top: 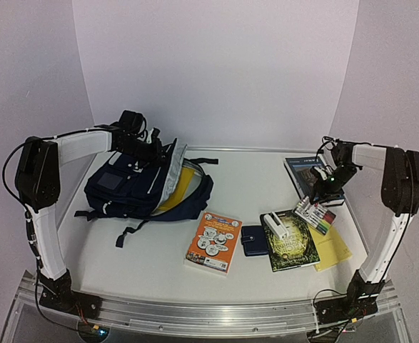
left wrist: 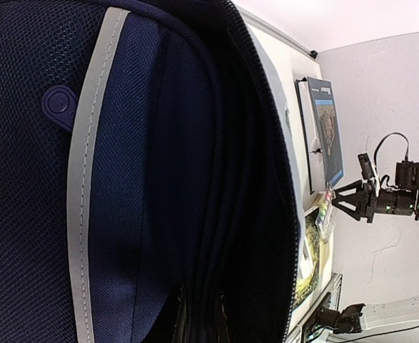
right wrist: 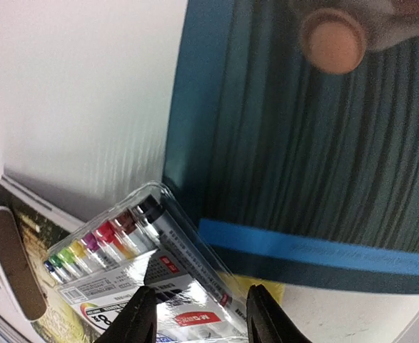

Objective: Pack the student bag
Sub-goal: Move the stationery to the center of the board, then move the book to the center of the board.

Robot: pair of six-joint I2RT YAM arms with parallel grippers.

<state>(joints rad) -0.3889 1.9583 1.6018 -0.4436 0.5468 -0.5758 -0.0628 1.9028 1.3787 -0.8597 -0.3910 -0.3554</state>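
The student bag (top: 127, 191), navy with pale trim, lies at the back left with its main opening gaping toward the table's middle. My left gripper (top: 143, 148) is at the bag's top edge. In the left wrist view it (left wrist: 200, 294) is shut on a dark fold of the bag (left wrist: 159, 179). A clear marker pack (top: 316, 214) lies at the right. My right gripper (top: 317, 200) has come down on its far end. In the right wrist view its jaws (right wrist: 198, 300) stand open over the marker pack (right wrist: 123, 257), one finger at the pack's long edge.
A yellow sheet (top: 178, 187) shows inside the bag. A blue book (top: 303, 170) lies behind the markers. An orange book (top: 214, 241), a small navy wallet (top: 253, 240), a dark green book (top: 295, 249) carrying a white object (top: 275, 226), and a yellow pad (top: 332, 250) lie along the front.
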